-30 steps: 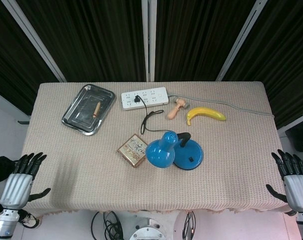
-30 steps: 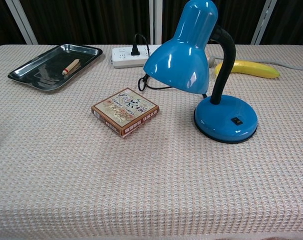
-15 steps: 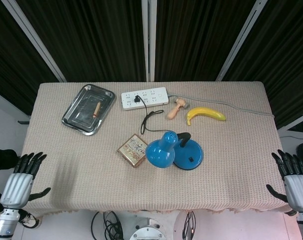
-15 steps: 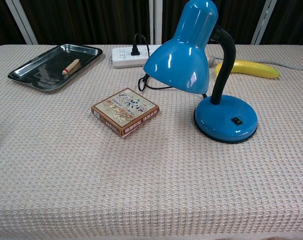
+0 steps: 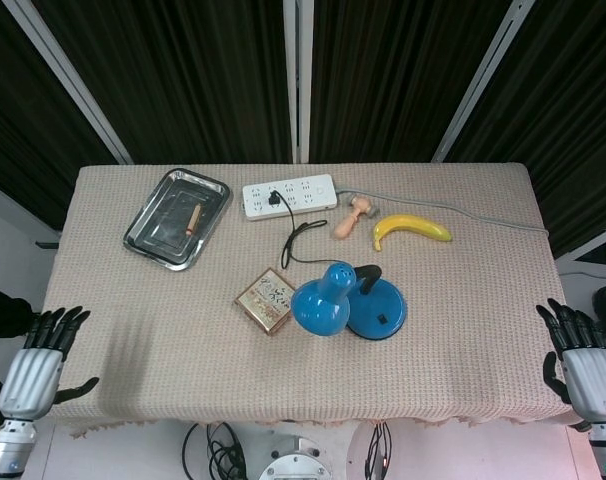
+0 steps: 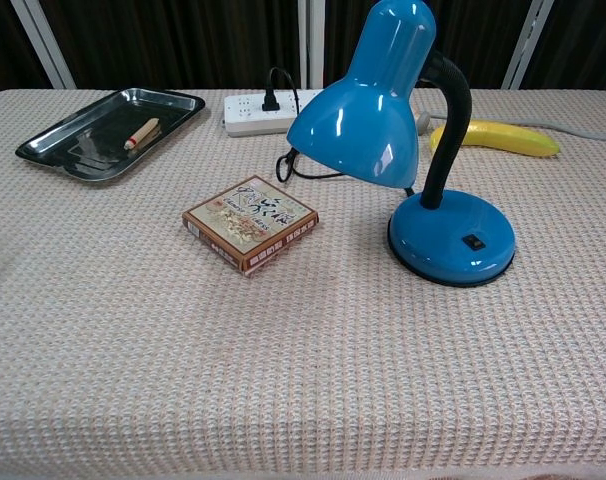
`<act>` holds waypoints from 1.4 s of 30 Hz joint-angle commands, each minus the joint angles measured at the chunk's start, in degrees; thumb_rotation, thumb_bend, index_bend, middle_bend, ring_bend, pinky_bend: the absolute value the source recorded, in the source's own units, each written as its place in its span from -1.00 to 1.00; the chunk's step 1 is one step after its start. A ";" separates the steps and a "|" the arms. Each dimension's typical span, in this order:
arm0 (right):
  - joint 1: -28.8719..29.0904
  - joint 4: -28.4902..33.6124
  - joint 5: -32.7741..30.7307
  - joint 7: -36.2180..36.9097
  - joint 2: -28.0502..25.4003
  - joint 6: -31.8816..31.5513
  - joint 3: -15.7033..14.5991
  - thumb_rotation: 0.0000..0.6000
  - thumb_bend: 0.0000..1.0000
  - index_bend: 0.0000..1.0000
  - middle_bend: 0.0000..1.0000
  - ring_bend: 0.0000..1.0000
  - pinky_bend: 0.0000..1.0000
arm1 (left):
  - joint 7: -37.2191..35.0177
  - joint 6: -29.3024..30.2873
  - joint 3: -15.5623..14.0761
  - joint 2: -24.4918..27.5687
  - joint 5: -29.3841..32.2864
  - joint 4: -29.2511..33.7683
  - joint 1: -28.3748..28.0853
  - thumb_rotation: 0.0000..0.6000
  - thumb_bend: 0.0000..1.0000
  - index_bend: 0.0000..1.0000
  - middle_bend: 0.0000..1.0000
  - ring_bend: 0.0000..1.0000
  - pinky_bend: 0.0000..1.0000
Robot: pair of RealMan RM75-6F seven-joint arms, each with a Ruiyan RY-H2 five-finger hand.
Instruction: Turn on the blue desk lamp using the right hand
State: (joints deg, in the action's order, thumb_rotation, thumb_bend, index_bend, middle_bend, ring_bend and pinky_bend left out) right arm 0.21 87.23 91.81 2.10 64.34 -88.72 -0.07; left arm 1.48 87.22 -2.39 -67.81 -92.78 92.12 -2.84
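Your right hand (image 5: 586, 367) is hovering past the table's near right corner, fingers spread, holding nothing; your left hand (image 5: 38, 364) is doing the same at the near left. Farther in, mid-table, the blue desk lamp (image 6: 403, 140) is standing with its shade drooping toward a small box (image 6: 250, 222).

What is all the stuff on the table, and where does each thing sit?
desk lamp: 1, blue with black neck, middle of the table, shade facing the near-left
switch: 1, black, on the lamp's base
small box: 1, brown, just left of the lamp
tray: 1, silver metal, far left
wooden stick: 1, tan, inside the tray
power strip: 1, white, far middle, black plug in it
banana: 1, yellow, far right of the lamp
small hammer: 1, tan with grey head, between power strip and banana
tablecloth: 1, beige
left hand: 1, grey and black, open, off the near-left corner
right hand: 1, grey and black, open, off the near-right corner
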 commanded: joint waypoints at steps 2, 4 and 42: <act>0.23 -0.71 0.41 2.22 0.44 0.50 -0.11 1.00 1.00 -1.00 -0.18 0.40 0.59 | -0.29 0.16 -0.01 0.07 -0.09 -0.08 0.06 1.00 -1.00 -0.83 -0.91 -1.00 -1.00; 0.28 -1.36 0.68 1.34 1.02 -0.05 0.15 1.00 1.00 -1.00 0.05 0.42 0.60 | -0.43 0.16 0.01 0.02 -0.09 -0.20 0.06 1.00 -1.00 -0.83 -0.91 -1.00 -1.00; 24.76 14.80 -16.03 -18.42 6.65 41.23 2.21 1.00 1.00 -1.00 0.76 0.72 0.70 | -2.85 0.60 -0.06 -0.54 0.85 -2.47 0.89 1.00 -1.00 -0.83 -0.91 -1.00 -1.00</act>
State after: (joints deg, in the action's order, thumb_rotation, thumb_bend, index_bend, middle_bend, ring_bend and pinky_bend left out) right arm 24.05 101.85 76.97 -15.29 70.14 -48.46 1.67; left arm -1.35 87.79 -2.46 -68.36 -91.95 89.68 -1.98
